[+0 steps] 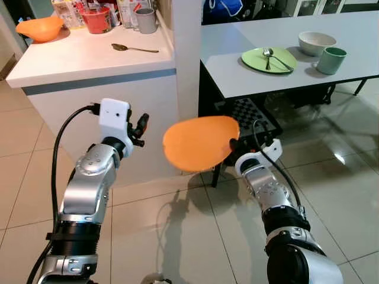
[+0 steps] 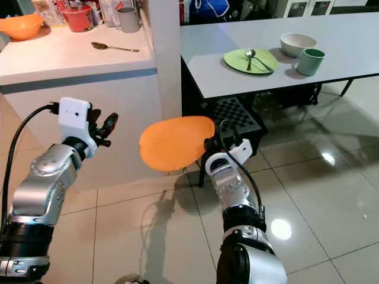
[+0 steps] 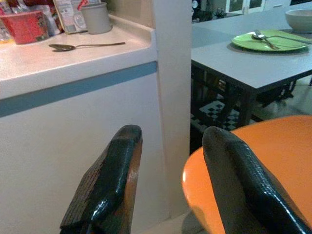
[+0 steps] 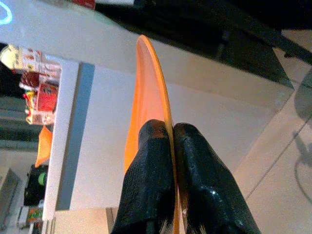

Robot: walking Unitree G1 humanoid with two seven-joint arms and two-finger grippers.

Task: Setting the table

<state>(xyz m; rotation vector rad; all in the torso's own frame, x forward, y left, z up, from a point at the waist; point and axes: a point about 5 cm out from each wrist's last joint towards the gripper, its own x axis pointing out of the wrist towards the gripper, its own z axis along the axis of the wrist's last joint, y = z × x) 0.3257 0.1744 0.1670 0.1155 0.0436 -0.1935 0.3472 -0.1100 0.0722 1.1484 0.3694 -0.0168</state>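
Observation:
My right gripper [image 1: 232, 144] is shut on the rim of an orange plate [image 1: 200, 142], which hangs tilted over the floor between my arms; the right wrist view shows its fingers [image 4: 195, 170] pinching the plate [image 4: 148, 97] edge. My left gripper [image 1: 142, 125] is raised to the plate's left, open and holding nothing, with its fingers [image 3: 109, 180] apart. On the grey dining table [image 1: 237, 65] sit a green plate [image 1: 268, 60] with a spoon and fork, a white bowl [image 1: 316, 42] and a green mug [image 1: 330, 60].
The white counter [image 1: 71, 59] at the left carries an orange bowl [image 1: 40, 28], a spoon [image 1: 133, 48], a grey mug [image 1: 145, 20], a red container [image 1: 96, 19] and packets. A white pillar [image 1: 186, 53] stands between counter and table. Tiled floor lies below.

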